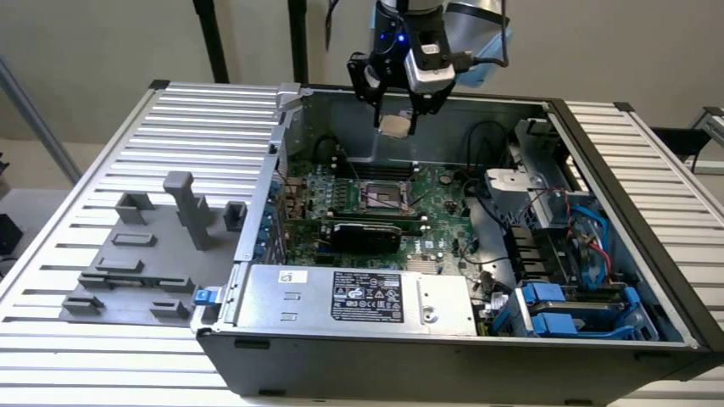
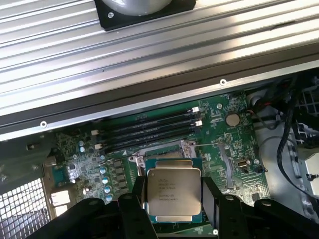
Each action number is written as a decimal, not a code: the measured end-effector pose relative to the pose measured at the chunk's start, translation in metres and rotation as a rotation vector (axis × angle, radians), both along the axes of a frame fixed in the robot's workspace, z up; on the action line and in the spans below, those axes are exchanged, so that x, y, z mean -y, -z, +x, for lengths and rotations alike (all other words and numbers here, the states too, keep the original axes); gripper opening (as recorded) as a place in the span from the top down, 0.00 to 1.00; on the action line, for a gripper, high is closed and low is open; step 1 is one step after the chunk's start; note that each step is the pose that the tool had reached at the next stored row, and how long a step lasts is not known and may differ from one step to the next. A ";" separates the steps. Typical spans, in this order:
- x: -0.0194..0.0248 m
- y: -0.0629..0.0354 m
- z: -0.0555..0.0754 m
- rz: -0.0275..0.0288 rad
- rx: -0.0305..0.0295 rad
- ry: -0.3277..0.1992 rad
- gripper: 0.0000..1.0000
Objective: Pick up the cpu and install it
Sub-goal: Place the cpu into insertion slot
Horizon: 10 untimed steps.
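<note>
My gripper hangs above the open computer case, over its motherboard, with the cpu held flat between its black fingers. In the wrist view the cpu shows its silvery metal top with printed text and a tan rim, and a black finger presses on each side. Below it on the green motherboard lies the black metal-framed socket, open and empty. The socket sits partly hidden behind the held chip in the wrist view.
The grey power supply lies along the case's front. Drive bays with blue cables fill the exterior view's right side. Grey plastic fixture blocks stand on the ribbed metal table at the exterior view's left. Memory slots run beside the socket.
</note>
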<state>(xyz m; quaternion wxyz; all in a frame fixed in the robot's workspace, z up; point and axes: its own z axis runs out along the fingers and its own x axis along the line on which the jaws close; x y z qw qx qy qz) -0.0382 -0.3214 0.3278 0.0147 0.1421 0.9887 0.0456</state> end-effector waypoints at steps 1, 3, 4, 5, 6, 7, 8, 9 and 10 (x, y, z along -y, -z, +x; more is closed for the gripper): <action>0.0000 0.0002 0.000 -0.0001 0.0000 0.017 0.45; 0.0000 0.0010 0.000 0.0000 0.0000 0.076 0.45; 0.0000 0.0013 0.000 0.0001 0.0000 0.094 0.45; 0.0000 0.0015 0.000 0.0001 0.0000 0.114 0.45; 0.0000 0.0017 0.000 0.0001 0.0001 0.132 0.45; 0.0000 0.0019 0.000 0.0000 0.0001 0.150 0.45; 0.0000 0.0022 0.000 0.0002 0.0001 0.168 0.45; 0.0000 0.0024 0.000 0.0001 0.0001 0.186 0.45; 0.0000 0.0027 0.000 0.0002 0.0001 0.204 0.45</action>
